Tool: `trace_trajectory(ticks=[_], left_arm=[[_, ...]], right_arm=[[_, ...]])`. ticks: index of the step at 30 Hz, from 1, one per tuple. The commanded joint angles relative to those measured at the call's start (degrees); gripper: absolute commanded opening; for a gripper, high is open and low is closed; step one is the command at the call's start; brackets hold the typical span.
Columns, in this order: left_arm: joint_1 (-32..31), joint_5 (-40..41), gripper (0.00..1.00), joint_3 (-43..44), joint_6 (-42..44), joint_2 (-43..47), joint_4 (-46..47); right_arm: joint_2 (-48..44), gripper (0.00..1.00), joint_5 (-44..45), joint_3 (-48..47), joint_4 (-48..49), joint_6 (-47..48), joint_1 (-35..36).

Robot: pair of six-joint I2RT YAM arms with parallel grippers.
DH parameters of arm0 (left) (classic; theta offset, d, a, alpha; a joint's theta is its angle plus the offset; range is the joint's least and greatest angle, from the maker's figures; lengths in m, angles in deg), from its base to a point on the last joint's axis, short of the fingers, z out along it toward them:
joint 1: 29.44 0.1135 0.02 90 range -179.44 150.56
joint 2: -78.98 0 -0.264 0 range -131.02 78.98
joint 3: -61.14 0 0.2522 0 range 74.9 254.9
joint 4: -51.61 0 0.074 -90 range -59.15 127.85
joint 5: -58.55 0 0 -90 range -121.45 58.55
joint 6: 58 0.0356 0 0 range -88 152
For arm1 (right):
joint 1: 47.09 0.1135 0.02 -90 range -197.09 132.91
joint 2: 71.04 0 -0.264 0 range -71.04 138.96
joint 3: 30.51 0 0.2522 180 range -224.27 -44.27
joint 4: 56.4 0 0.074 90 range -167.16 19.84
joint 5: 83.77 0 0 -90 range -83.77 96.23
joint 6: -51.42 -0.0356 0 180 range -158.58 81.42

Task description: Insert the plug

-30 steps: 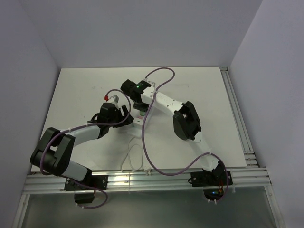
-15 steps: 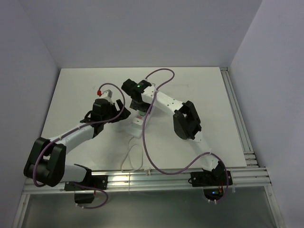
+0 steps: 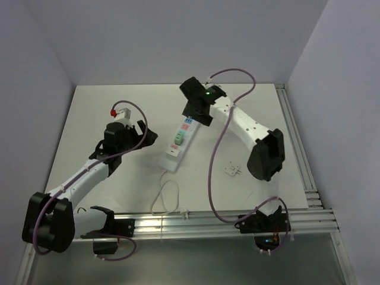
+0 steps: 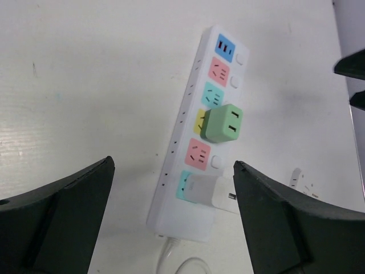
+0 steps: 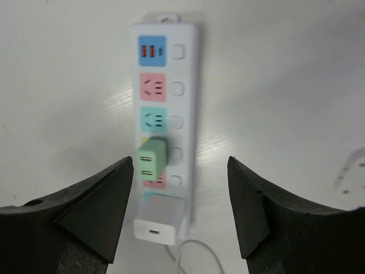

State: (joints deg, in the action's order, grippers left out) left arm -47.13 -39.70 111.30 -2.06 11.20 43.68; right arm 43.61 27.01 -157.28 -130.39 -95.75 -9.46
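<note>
Retreating from power strip (image 3: 180, 138), left claw (image 4: 174, 165) and right claw (image 5: 179, 162) both apart, green plug (image 4: 223, 124) seated.

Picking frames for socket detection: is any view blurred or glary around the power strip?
Right wrist view: slightly soft, bright sheen on the white table left of the white power strip with coloured sockets; left wrist view: crisper, green cube adapter sharp; top view: evenly lit, strip small.

Overhead and both downward wrist views share the power strip (image 3: 180, 141).
</note>
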Motion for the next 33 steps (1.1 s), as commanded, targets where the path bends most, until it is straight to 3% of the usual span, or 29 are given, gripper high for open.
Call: trace_trajectory(ticks=[1,6,11,19,25,33], left_arm=[[0.1,-1.5,0.94,-1.7,1.0,4.0,2.4],[-0.8,-0.5,0.99,0.0,2.0,6.7,0.6],[-10.5,8.0,1.00,4.8,3.4,6.9,-4.0],[-13.5,6.2,0.99,8.8,6.1,6.0,-5.6],[-24.0,7.1,1.00,13.1,4.5,-3.1,-5.6],[-37.6,8.0,1.00,19.7,0.8,-18.9,-2.5]], right_arm=[[-11.7,0.74,2.5,13.2,5.2,3.8,-1.8],[-24.2,0.73,-1.5,31.5,14.6,7.1,-5.4],[-35.9,0.74,-5.2,46.8,22.8,9.3,-8.5],[-41.3,0.76,-11.4,55.8,26.8,12.0,-12.9],[-52.5,0.75,-15.0,65.6,31.6,10.2,-19.5],[-65.4,0.75,-14.1,70.5,29.7,8.4,-30.1]])
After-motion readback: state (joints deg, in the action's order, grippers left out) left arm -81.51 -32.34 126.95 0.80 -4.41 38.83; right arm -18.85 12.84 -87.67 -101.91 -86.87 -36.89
